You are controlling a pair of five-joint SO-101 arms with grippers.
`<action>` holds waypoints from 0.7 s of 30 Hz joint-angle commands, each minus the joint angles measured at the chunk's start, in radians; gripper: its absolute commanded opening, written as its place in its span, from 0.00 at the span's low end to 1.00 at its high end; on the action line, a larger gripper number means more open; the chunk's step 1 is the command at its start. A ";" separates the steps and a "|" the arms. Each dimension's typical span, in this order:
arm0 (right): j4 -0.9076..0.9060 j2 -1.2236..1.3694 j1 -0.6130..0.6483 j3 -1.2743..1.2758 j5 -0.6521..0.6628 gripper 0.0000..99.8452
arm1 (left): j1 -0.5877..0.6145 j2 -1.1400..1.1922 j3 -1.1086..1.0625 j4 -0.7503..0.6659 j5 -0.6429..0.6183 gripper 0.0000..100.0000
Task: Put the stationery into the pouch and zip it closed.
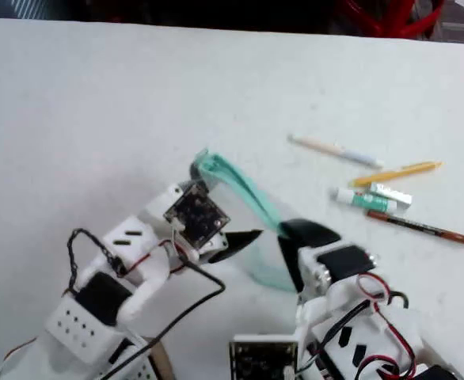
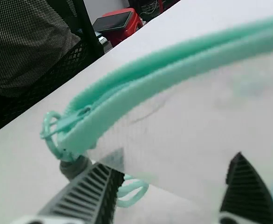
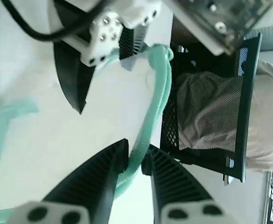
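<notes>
The translucent pouch (image 1: 264, 261) with a teal zipper strip (image 1: 236, 186) lies between the two arms. My left gripper (image 1: 236, 237) is open, its fingers (image 2: 90, 196) spread either side of the pouch (image 2: 187, 116) near the zipper pull (image 2: 52, 130). My right gripper (image 3: 135, 154) is shut on the pouch's teal zipper edge (image 3: 157, 88), facing the left gripper (image 3: 104, 79). On the table to the right lie a cream pen (image 1: 335, 149), a yellow pen (image 1: 394, 172), a white and teal stick (image 1: 367, 198) and a brown pen (image 1: 418, 227).
The white table (image 1: 97, 103) stretches bare to the left and back. A black mesh chair (image 2: 29, 46) stands beyond the table edge. Red furniture (image 1: 382, 16) shows past the far edge.
</notes>
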State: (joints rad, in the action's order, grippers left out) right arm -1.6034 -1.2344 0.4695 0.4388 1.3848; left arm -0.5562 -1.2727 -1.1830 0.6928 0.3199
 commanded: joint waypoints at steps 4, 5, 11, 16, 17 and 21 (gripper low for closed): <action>0.004 0.005 -0.061 0.127 -0.044 0.02 | -0.041 -0.278 0.000 0.069 0.049 0.10; 0.004 0.005 -0.073 0.138 -0.078 0.02 | -0.041 -0.317 -0.020 0.072 0.049 0.09; 0.016 0.004 -0.084 0.144 -0.281 0.02 | -0.019 -0.521 -0.130 0.110 0.048 0.06; 0.114 0.005 -0.087 0.170 -0.430 0.02 | 0.004 -0.559 -0.126 0.178 0.046 0.06; 0.127 0.005 -0.087 0.181 -0.430 0.02 | 0.004 -0.559 -0.127 0.180 0.046 0.06; 0.110 0.005 -0.087 0.215 -0.428 0.02 | 0.007 -0.556 -0.126 0.180 -0.012 0.06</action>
State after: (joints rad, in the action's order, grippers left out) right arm -1.4760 -1.2405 0.3821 0.5969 0.9674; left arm -0.5593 -1.8267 -1.3195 0.8692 0.3414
